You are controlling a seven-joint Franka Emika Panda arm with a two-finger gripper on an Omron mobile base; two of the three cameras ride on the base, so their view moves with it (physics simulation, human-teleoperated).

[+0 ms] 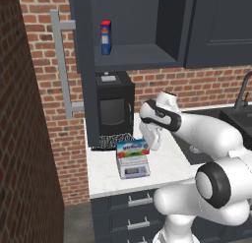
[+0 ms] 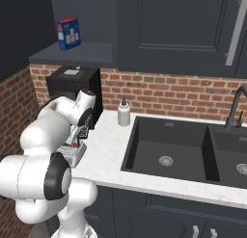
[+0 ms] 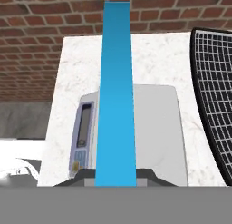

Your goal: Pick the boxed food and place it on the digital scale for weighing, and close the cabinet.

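The boxed food (image 1: 133, 148), wide, flat and light blue, stands on edge right over the digital scale (image 1: 134, 168), touching it or just above. My gripper (image 1: 149, 144) is shut on the box's right end. In the hand view the box (image 3: 115, 91) runs as a narrow blue strip from my gripper (image 3: 115, 177) up across the silver scale (image 3: 158, 128), whose display panel (image 3: 84, 128) faces left. The cabinet (image 1: 142, 35) above is open, its door (image 1: 86, 70) swung out left with the long grey handle (image 1: 61, 65).
A tall red-and-blue box (image 1: 105, 38) stands on the cabinet shelf. A black coffee machine (image 1: 114, 104) with a mesh tray (image 3: 213, 105) sits behind the scale. A soap bottle (image 2: 124, 112), sink (image 2: 166, 150) and faucet (image 2: 235, 109) lie to the right. A brick wall (image 1: 24, 138) closes the left.
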